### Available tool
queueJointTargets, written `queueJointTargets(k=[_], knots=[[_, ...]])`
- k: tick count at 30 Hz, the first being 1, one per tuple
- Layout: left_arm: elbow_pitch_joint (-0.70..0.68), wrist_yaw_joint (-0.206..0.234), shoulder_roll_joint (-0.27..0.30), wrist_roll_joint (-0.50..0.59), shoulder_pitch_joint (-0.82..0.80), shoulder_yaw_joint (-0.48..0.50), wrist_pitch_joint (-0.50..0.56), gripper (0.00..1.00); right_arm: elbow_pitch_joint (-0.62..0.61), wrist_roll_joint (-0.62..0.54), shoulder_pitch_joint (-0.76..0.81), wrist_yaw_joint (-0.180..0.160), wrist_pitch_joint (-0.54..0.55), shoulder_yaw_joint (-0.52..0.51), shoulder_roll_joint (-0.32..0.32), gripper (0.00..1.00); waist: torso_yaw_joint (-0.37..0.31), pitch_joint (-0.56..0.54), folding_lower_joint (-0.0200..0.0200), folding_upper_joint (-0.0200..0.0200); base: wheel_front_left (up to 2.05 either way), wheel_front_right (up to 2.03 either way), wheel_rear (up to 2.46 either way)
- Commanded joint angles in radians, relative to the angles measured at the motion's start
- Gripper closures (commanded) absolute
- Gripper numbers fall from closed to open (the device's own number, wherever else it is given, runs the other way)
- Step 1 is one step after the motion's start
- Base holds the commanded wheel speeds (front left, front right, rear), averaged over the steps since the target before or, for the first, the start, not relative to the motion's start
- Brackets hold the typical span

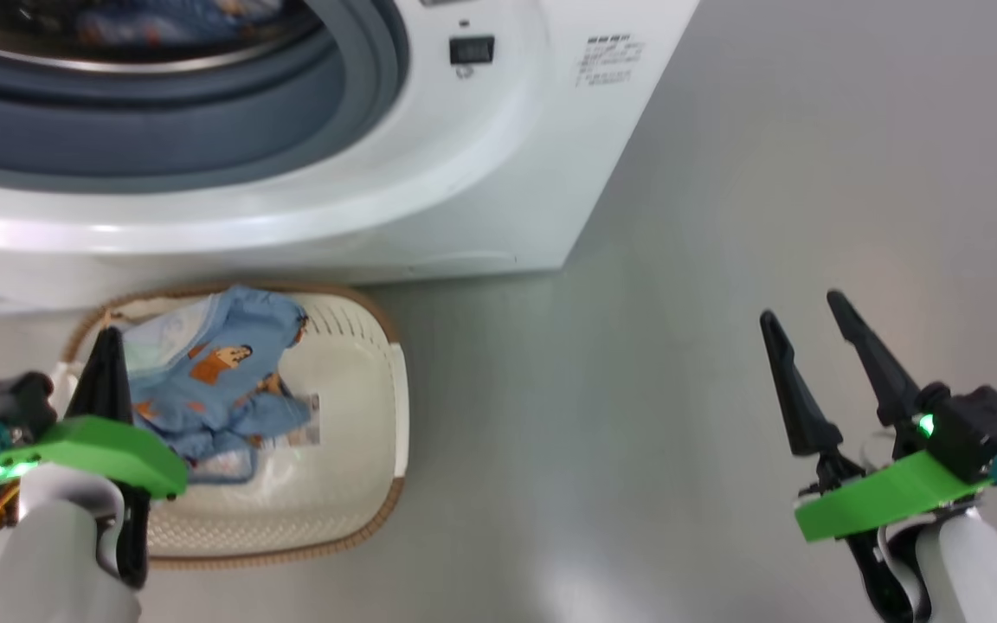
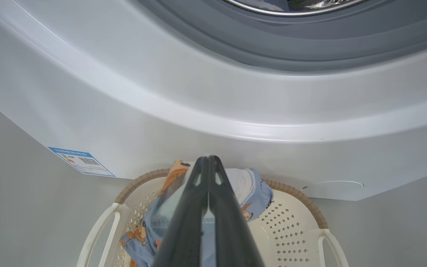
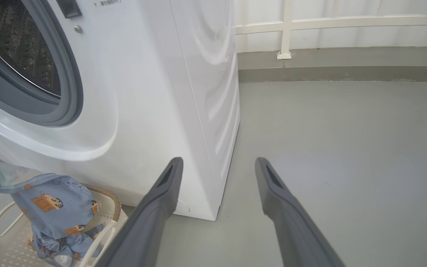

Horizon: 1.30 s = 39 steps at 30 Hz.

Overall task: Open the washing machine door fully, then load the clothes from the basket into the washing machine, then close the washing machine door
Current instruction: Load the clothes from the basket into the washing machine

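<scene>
Grey floor (image 1: pixel 767 216), white railing (image 3: pixel 285 26) above grey kerb (image 3: pixel 347 70)

No wording can be read in full. On the washing machine (image 1: pixel 498 173), a block of small grey print (image 1: pixel 609 59) sits right of the door opening (image 1: pixel 161 121), too fine to read. Below-left of the opening, a blue-white label (image 2: pixel 81 161) shows a QR code (image 2: pixel 88 161) and blurred lines. The clothes (image 3: pixel 50 200) bear small scribbled characters (image 3: pixel 65 182), illegible.

From here I see the washing machine (image 1: pixel 498 173) has a glossy white shell, a matt grey rubber gasket (image 1: pixel 204 130) and a shiny perforated steel drum (image 3: pixel 20 55), the basket (image 1: pixel 351 467) is smooth cream plastic, the clothes (image 1: pixel 221 381) are soft printed cloth, and the floor (image 1: pixel 680 389) is smooth with a faint sheen.
</scene>
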Motion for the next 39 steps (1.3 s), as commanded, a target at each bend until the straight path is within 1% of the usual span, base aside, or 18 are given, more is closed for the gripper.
queueJointTargets(k=[1, 8, 13, 21, 26, 33, 36, 39], knots=[[-0.033, -0.005, 0.032, 0.011, 0.033, 0.035, -0.009, 1.0, -0.017, 0.009, 0.035, 0.002, -0.005, 0.023, -0.011, 0.0, 0.011, -0.08, 0.0, -0.0001, 0.0, 0.0, 0.0], [-0.161, -0.01, 0.023, 0.046, 0.127, 0.069, -0.009, 1.0, -0.011, 0.021, 0.097, 0.002, -0.005, -0.007, -0.006, 0.0, 0.014, -0.168, 0.0, -0.0001, 0.0, 0.0, 0.0], [-0.259, -0.011, 0.024, 0.043, 0.192, 0.06, -0.009, 1.0, -0.008, 0.026, 0.139, 0.002, -0.005, -0.025, -0.003, 0.0, 0.014, -0.218, 0.0, -0.0001, 0.0, 0.0, 0.0], [-0.42, -0.011, 0.044, 0.041, 0.294, 0.051, -0.009, 1.0, -0.009, 0.032, 0.202, 0.002, -0.005, -0.055, -0.004, 0.0, 0.018, -0.276, 0.0, -0.0001, 0.0, 0.0, 0.0], [-0.537, -0.011, 0.042, 0.051, 0.37, 0.06, -0.009, 1.0, -0.011, 0.033, 0.223, 0.002, -0.005, -0.062, -0.006, 0.0, 0.015, -0.297, 0.0, -0.0001, 0.0, 0.0, 0.0], [-0.687, -0.011, 0.007, 0.074, 0.51, 0.101, -0.009, 1.0, -0.01, 0.035, 0.233, 0.002, -0.005, -0.066, -0.008, 0.0, 0.001, -0.311, 0.0, -0.0001, 0.0, 0.0, 0.0], [-0.729, -0.009, -0.018, 0.08, 0.559, 0.114, -0.009, 1.0, -0.01, 0.035, 0.234, 0.002, -0.005, -0.065, -0.006, 0.0, -0.003, -0.313, 0.0, -0.0001, 0.0, 0.0, 0.0], [-0.747, -0.009, -0.032, 0.079, 0.58, 0.123, -0.009, 1.0, -0.01, 0.035, 0.234, 0.002, -0.005, -0.066, -0.005, 0.0, -0.005, -0.315, 0.0, -0.0001, 0.0, 0.0, 0.0]])
